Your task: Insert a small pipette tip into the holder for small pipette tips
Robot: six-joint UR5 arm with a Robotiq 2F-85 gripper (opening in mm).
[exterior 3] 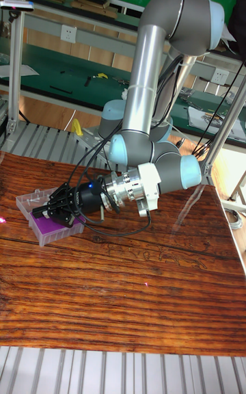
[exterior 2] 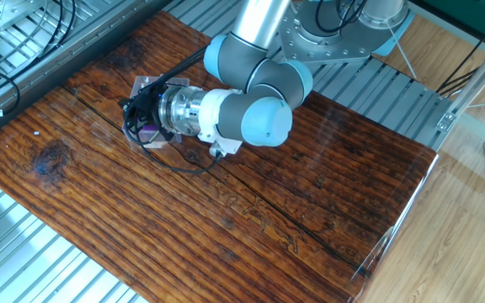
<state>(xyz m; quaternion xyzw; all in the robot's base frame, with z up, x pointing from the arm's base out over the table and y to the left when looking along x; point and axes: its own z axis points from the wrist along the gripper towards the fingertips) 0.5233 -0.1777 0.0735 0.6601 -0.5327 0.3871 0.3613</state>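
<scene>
**Robot claw low over the purple tip holder**

The holder for small pipette tips (exterior 3: 49,221) sits on the brown wooden worktop (exterior 2: 251,219), near its far left side in the fixed view. It is a small clear box with a purple top. A clear lid (exterior 3: 31,200) lies open beside it, on the side toward the arm's base.

The robot arm (exterior 3: 147,79) comes down from above and bends low, so its wrist lies almost flat over the wood. The black claw (exterior 3: 56,208) points sideways at the holder and hangs right over the purple top. In the fixed view the claw (exterior 2: 139,114) hides most of the holder (exterior 2: 149,132), and only a bit of purple peeks out under it.

The claw's fingers look close together, but the pictures are too small and dark to tell if they are pinched tight or a little apart. I cannot tell if a pipette tip is between them, and I cannot tell if the claw touches the holder.

A black cable (exterior 2: 179,167) runs from the claw along the wrist and loops onto the worktop just beside the holder.

Grey metal slats (exterior 2: 23,261) run around the worktop
</scene>
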